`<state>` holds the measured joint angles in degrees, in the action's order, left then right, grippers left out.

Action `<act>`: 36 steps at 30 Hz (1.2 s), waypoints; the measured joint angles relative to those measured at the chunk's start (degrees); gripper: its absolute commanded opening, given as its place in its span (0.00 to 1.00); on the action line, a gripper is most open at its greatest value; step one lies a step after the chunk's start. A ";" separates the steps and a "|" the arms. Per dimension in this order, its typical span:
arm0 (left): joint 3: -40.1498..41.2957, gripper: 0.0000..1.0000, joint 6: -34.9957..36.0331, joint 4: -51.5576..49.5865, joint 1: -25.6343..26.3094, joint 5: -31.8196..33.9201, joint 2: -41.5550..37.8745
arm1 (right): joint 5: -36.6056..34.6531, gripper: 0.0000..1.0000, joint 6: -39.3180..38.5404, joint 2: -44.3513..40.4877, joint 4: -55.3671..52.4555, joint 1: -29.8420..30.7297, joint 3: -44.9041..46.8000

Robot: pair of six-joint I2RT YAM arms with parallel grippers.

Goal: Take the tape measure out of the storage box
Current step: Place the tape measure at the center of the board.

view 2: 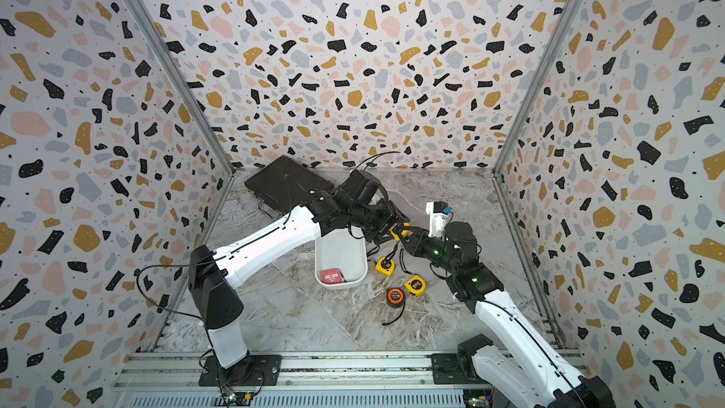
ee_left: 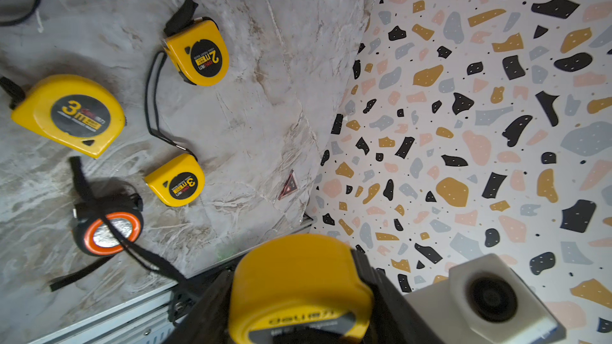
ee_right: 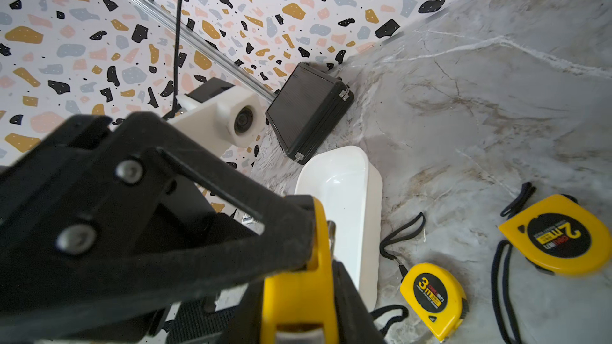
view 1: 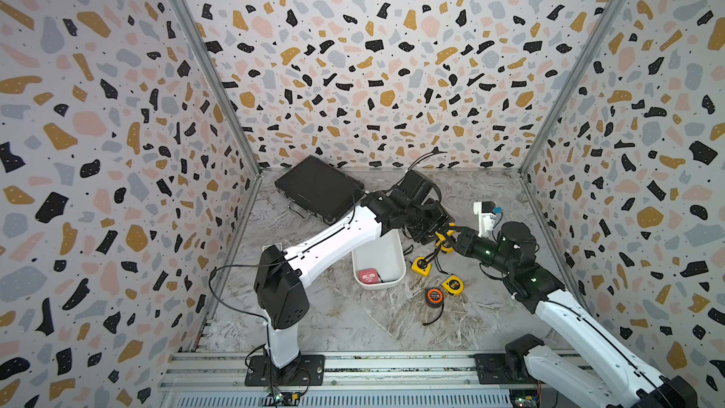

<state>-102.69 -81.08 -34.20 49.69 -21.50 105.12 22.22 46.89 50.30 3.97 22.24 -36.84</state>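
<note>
Yellow tape measure (ee_right: pixel 298 276) fills both wrist views, hanging in the air at about two o'clock from the storage box (view 1: pixel 378 257), just past its far corner. The right gripper (view 1: pixel 451 236) is clamped on it. The left gripper (view 1: pixel 440 229) touches its side, but I cannot tell whether it grips or merely rests there. If the arms part while both hold, the case could twist free and drop onto the loose tape measures (view 1: pixel 421 266) at four o'clock. It could also fall back into the box, where a red tape measure (view 1: pixel 368 276) lies at the six o'clock end.
</note>
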 measured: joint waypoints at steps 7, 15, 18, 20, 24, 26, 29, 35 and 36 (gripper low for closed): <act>-0.07 1.00 2.93 -1.90 -0.02 0.76 -0.02 | 0.28 0.12 -0.17 -0.13 -4.46 -7.04 0.66; 3.26 1.00 5.11 -3.06 -0.28 2.86 -2.36 | 1.81 0.12 0.09 2.19 -4.83 -11.67 7.65; 4.22 1.00 5.51 -3.50 -0.50 3.72 -3.34 | 2.45 0.13 0.35 4.46 -4.76 -13.25 10.51; 4.76 1.00 5.68 -3.63 -0.52 4.09 -3.80 | 2.86 0.12 0.48 5.77 -4.74 -14.23 12.04; 5.88 1.00 6.14 -4.02 -0.57 5.01 -4.52 | 4.02 0.13 0.61 8.52 -3.74 -16.65 14.14; 6.56 1.00 6.40 -4.13 -0.57 5.38 -4.87 | 4.59 0.13 0.61 10.10 -2.82 -17.68 14.64; 7.10 1.00 6.58 -4.50 -0.57 5.79 -5.22 | 5.42 0.13 0.59 12.35 -1.60 -18.80 15.06; 7.61 1.00 6.95 -4.74 -0.81 6.43 -5.68 | 6.99 0.13 0.35 16.96 0.74 -20.11 15.06; 7.74 1.00 7.02 -4.74 -0.81 6.54 -5.88 | 7.17 0.13 0.26 17.66 0.87 -20.26 15.06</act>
<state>-94.96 -74.06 -38.94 48.88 -14.96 99.24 29.39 47.16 67.96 4.84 1.98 -21.78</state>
